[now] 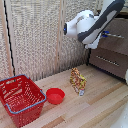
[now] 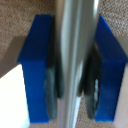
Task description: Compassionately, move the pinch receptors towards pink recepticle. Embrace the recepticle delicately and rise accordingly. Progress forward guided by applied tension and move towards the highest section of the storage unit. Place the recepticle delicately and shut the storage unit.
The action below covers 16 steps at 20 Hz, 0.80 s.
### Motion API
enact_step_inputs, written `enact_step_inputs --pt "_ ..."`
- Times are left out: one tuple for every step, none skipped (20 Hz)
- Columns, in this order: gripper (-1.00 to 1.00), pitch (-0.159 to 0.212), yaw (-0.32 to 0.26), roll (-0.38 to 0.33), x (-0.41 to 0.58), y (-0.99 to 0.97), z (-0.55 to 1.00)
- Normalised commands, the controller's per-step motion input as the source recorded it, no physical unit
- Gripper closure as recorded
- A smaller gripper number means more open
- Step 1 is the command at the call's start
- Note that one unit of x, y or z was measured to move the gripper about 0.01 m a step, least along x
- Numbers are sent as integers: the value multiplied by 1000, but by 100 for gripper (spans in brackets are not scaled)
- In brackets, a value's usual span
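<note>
pincer [image 2: 74, 65] seen close in the wrist view: two blue-tipped fingers [image 2: 35, 70] closed on either side of a vertical-running silver bar handle [image 2: 75, 55], dark pads pressed against it. no gap is visible between pads and bar, so it is judged to be clamped on the handle.

in the exterior view the white arm [image 1: 92, 25] is raised at the dresser [image 1: 117, 50] on the exterior view's right, its end at the uppermost drawer [image 1: 117, 35]. whether that drawer is open or closed cannot be told at this resolution. a lower drawer with its own silver bar [image 1: 107, 61] is seen beneath.

the pink cup is not visible in either view; it may be inside the drawer or hidden behind the arm, and this cannot be settled.

on the wooden counter [image 1: 100, 105]: a red plastic basket [image 1: 21, 97] at the exterior view's left, a shallow red bowl [image 1: 55, 95] just beside it, a crumpled yellow-orange packet [image 1: 77, 81] nearer the dresser.

handling judgement: the bar is rigid metal, smooth and likely slippery, so a firm squeeze at mid-bar is favoured, with the push or pull kept straight along the drawer's travel to avoid racking. the drawer is probably heavy and stiff on its runners. the cup, where it lies, is judged light and easily tipped, so the drawer is best moved slowly.
</note>
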Motion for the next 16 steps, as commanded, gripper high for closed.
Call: enact_step_inputs --pt "100 1 20 0 0 -840 503" --pt "100 3 11 0 0 -871 509" --pt "100 9 0 0 0 -894 500" --pt "100 16 0 0 0 -880 489" --pt "100 25 0 0 0 -906 489" --pt "100 38 -30 0 3 -903 454" --pt "100 38 -41 0 6 -929 440" --pt "100 42 -63 0 14 -889 409" --pt "100 43 -72 0 11 -880 394" --pt "100 38 -78 0 0 -874 374" --pt "100 29 -89 0 0 -814 357" --pt "100 15 -103 0 14 -760 326" --pt "100 0 -102 0 14 -649 246" --pt "100 -7 -95 0 0 -509 203" --pt "100 -62 -77 0 0 -246 103" --pt "100 -86 -65 0 0 -63 20"
